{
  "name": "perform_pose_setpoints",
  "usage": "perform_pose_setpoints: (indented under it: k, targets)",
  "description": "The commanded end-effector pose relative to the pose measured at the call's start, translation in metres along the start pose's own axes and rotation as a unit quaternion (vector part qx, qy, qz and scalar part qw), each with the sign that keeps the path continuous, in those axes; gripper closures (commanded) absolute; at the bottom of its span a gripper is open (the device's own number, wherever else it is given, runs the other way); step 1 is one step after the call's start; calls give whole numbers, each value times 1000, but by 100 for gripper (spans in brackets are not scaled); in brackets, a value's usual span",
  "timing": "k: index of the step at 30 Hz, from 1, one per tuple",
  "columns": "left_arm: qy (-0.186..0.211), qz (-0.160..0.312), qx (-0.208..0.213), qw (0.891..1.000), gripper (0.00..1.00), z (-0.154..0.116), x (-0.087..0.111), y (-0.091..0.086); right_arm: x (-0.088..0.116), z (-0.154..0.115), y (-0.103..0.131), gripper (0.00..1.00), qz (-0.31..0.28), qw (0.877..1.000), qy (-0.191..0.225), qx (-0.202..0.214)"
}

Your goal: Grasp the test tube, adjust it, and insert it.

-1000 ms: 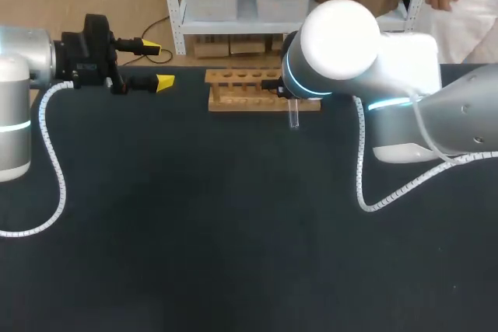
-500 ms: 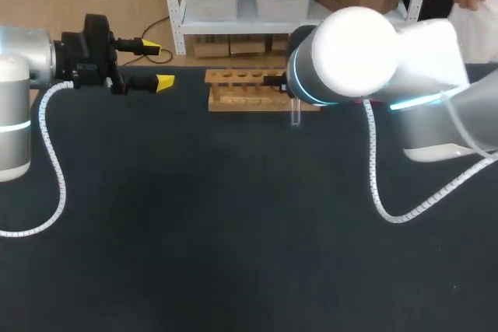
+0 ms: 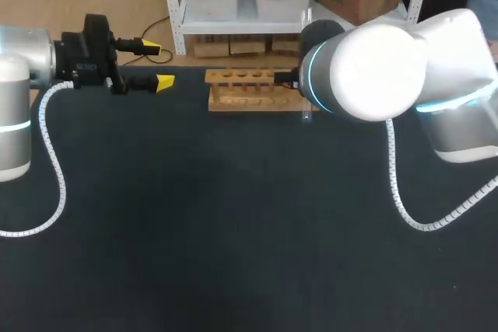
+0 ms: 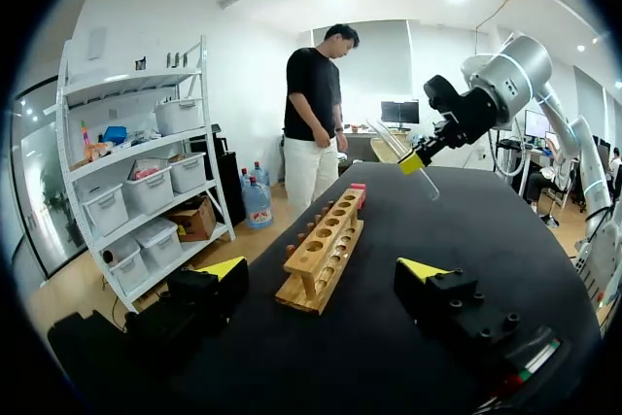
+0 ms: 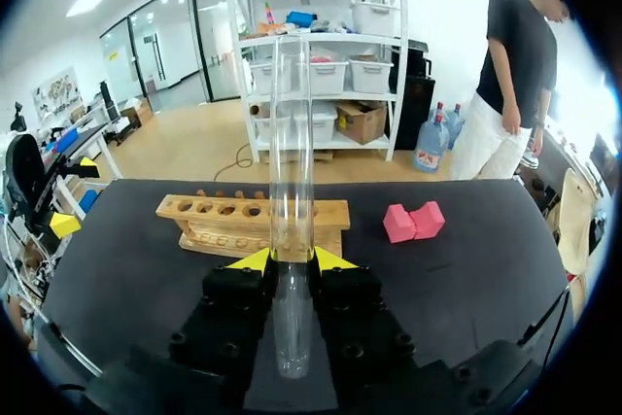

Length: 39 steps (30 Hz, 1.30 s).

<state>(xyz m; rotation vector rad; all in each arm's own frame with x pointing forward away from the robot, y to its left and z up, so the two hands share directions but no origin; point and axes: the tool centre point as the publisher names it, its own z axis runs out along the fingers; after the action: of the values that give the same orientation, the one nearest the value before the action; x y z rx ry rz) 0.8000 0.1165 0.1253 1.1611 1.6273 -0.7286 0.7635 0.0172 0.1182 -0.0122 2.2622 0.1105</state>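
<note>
Altogether one test tube point(image 5: 291, 143), tight in the right claw point(image 5: 293, 259); one rack point(image 5: 214, 225); left claw point(image 4: 323, 269) apart.

Room over the near table point(image 3: 233, 231) — rack point(image 3: 249, 91) at far edge
Our right arm point(image 3: 381, 71) and tube point(image 5: 292, 191) crowd its right end, block point(image 5: 413, 222) beyond.

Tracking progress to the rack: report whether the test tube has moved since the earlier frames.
Yes. The test tube shifted rightward, toward the right end of the wooden rack.
</note>
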Motion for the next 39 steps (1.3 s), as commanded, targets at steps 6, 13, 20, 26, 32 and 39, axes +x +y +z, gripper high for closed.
perform_pose_setpoints:
  k: [6, 13, 20, 26, 32, 39]
  targets:
    - [-3, 2, -2, 1000, 0, 0, 2, -1, 6, -16, -6, 100, 4, 1000, -4, 8]
    - [-3, 2, -2, 1000, 0, 0, 2, -1, 6, -16, -6, 100, 4, 1000, -4, 8]
    - [-3, 2, -2, 1000, 0, 0, 2, -1, 6, -16, -6, 100, 4, 1000, -4, 8]
    - [-3, 2, -2, 1000, 0, 0, 2, -1, 6, -16, -6, 100, 4, 1000, -4, 8]
    - [-3, 2, -2, 1000, 0, 0, 2, -1, -6, -9, -4, 100, 53, 996, -61, 30]
    - [-3, 2, -2, 1000, 0, 0, 2, -1, -23, -10, -5, 100, 76, 989, -123, 10]
